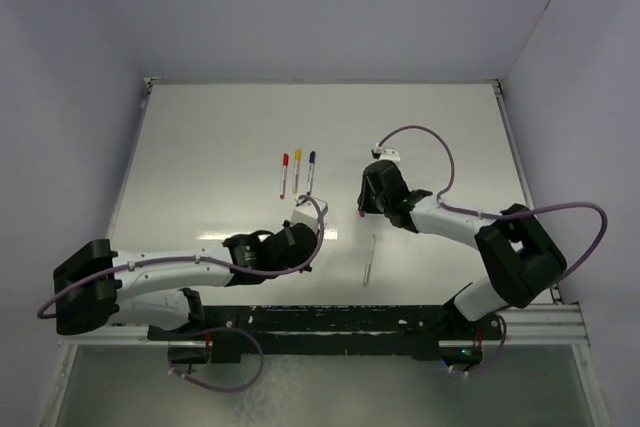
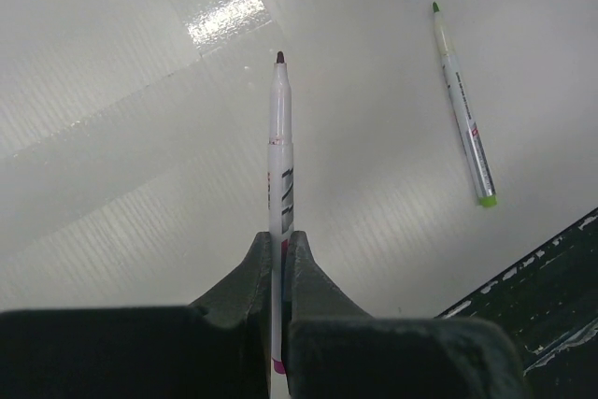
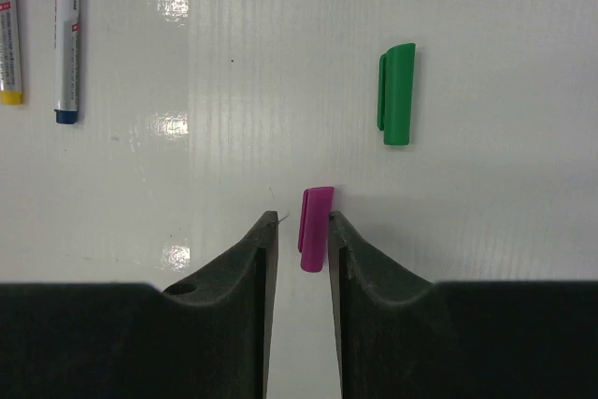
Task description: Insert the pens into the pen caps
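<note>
Purple cap [image 3: 316, 228] lies on the table [image 3: 486, 259] between the fingers of my right claw [image 3: 303, 217], long axis toward 12 o'clock. The jaws are apart and not clamped. The cap sits against the right finger, with a clear gap to the left one. Green cap [image 3: 396, 93] lies loose at 1 o'clock from it, apart, same orientation.

Left claw [image 2: 280, 240] is clamped on the purple-tipped pen [image 2: 280, 147]. The barrel is pinched near its back end, the dark tip points to 12 o'clock, and the magenta tail shows behind the fingers. Green pen [image 2: 462, 105] lies flat at 2 o'clock of that claw, uncapped, tip toward 12, well clear.

Top view: red pen [image 1: 284, 175], yellow pen [image 1: 297, 169] and blue pen [image 1: 311, 169] lie side by side at 12 o'clock of the left claw, parallel.

Print:
- Held barrel: dark blocky lettering, seen at a steep angle, unreadable.
- Green pen: small red mark plus grey text, too small to read.
- Yellow and blue pens, at 10–11 o'clock in the right wrist view: small print, can't read it either.
</note>
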Robot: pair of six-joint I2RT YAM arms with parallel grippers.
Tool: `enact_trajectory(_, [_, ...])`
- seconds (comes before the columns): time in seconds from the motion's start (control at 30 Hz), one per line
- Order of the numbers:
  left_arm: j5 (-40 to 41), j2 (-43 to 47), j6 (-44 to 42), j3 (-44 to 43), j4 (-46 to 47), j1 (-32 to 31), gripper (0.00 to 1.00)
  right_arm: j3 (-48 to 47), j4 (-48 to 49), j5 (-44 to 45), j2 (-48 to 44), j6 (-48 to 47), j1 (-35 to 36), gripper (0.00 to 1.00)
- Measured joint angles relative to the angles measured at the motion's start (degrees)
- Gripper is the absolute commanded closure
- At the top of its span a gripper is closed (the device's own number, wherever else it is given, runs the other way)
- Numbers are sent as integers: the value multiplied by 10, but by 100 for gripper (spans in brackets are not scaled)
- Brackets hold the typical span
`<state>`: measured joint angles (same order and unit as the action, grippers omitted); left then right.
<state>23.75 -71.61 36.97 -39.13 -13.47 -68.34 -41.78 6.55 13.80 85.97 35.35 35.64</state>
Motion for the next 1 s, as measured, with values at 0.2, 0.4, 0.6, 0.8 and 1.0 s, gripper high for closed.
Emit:
enact_trajectory(0.2, [1, 50, -17, 34, 27, 0, 100, -20, -3, 0, 41, 0, 2, 72])
enact_trajectory(0.4, [-2, 51, -22, 42, 37, 0, 100, -30, -7, 2, 67, 0, 5, 71])
enact_trajectory(0.6, [-6, 51, -21, 44, 47, 0, 100, -43, -11, 8, 85, 1, 10, 74])
enact_trajectory(0.8, [-8, 51, -21, 46, 57, 0, 100, -58, -22, 29, 97, 5, 22, 73])
enact_trajectory(1.0, [-8, 51, -21, 49, 58, 0, 100, -75, -45, 66, 109, 15, 45, 66])
